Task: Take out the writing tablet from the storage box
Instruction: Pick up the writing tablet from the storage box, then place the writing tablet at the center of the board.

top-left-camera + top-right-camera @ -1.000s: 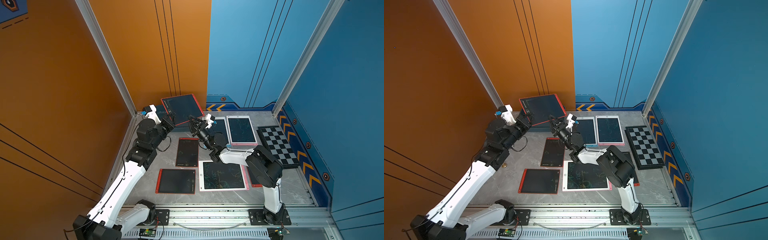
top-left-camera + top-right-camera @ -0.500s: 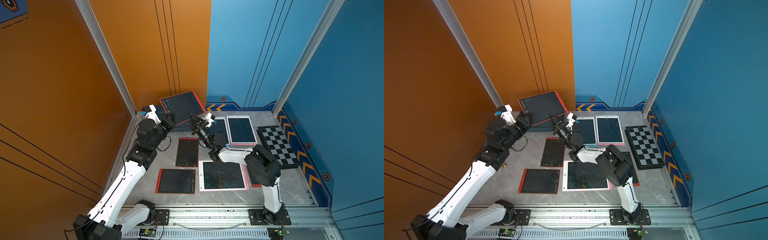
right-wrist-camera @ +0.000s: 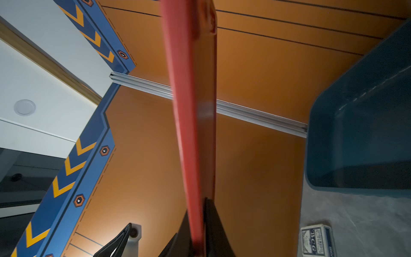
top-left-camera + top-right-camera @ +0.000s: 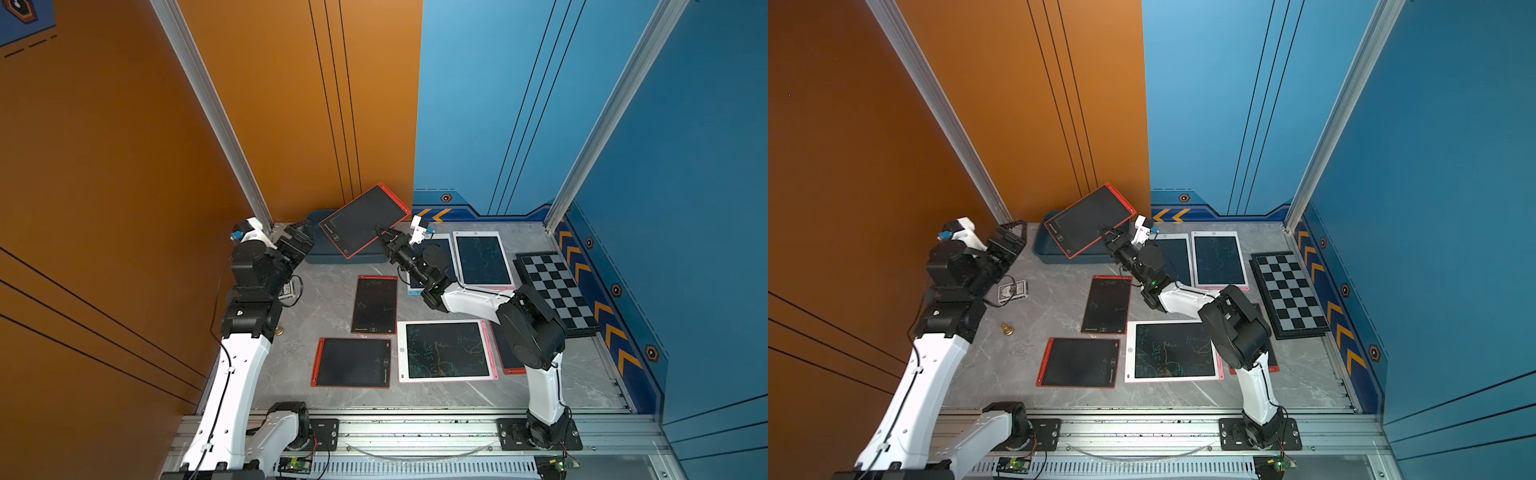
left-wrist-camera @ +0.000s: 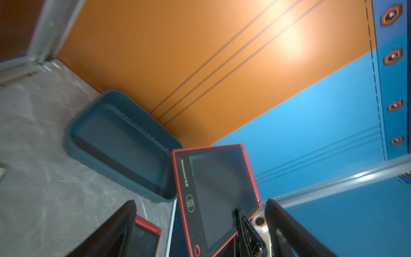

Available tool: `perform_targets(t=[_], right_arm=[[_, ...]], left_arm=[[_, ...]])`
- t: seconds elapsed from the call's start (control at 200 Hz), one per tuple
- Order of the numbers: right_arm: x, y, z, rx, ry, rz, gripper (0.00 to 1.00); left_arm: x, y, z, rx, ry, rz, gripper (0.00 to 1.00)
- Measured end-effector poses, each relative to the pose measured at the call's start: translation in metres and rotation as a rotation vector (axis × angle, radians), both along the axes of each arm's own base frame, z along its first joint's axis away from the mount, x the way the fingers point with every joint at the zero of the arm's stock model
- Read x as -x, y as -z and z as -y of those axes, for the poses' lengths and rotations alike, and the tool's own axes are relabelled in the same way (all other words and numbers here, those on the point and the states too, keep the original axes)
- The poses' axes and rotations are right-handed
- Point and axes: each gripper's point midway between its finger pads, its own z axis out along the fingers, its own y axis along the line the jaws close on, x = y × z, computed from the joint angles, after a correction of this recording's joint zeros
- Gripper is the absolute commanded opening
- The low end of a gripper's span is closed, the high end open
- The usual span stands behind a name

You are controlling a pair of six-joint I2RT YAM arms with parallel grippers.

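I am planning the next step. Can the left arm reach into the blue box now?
Probably yes. The left gripper is open and empty beside the box, whose near end is uncovered; the red tablet, gripped by the right gripper, is held up at the other end.

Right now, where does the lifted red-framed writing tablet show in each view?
In a top view: the red-framed writing tablet, tilted, overlaps the storage box at the back wall.
In a top view: the tablet likewise overlaps the box.
Left wrist: the tablet screen-on, beside the box.
Right wrist: the tablet edge-on in the right gripper, box alongside.
Shared landmark: the storage box.
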Motion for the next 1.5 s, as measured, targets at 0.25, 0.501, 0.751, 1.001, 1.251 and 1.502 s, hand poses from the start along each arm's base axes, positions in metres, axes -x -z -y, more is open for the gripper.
perform_targets(t=[0.25, 0.501, 0.751, 1.001, 1.251, 1.502], right_arm=[[-0.005, 0.028, -0.063, 0.237, -0.233, 0.014, 0.08], [0.042, 0.120, -0.108, 0.475, -0.480, -0.103, 0.08], [0.092, 0.174, -0.134, 0.524, -0.645, -0.207, 0.08], [0.108, 0.216, -0.147, 0.479, -0.699, -0.320, 0.08], [0.095, 0.244, -0.141, 0.501, -0.678, -0.370, 0.08], [0.075, 0.226, -0.140, 0.523, -0.650, -0.313, 0.10]], left_arm=[[0.019, 0.026, -0.023, -0.164, -0.003, -0.162, 0.99], [0.031, 0.071, -0.039, -0.220, -0.021, -0.296, 1.00], [0.027, 0.109, -0.049, -0.197, -0.023, -0.357, 0.99], [0.022, 0.117, -0.050, -0.172, -0.016, -0.352, 0.99], [0.021, 0.117, -0.050, -0.160, -0.015, -0.343, 0.99], [0.020, 0.114, -0.052, -0.162, -0.021, -0.332, 0.99]])
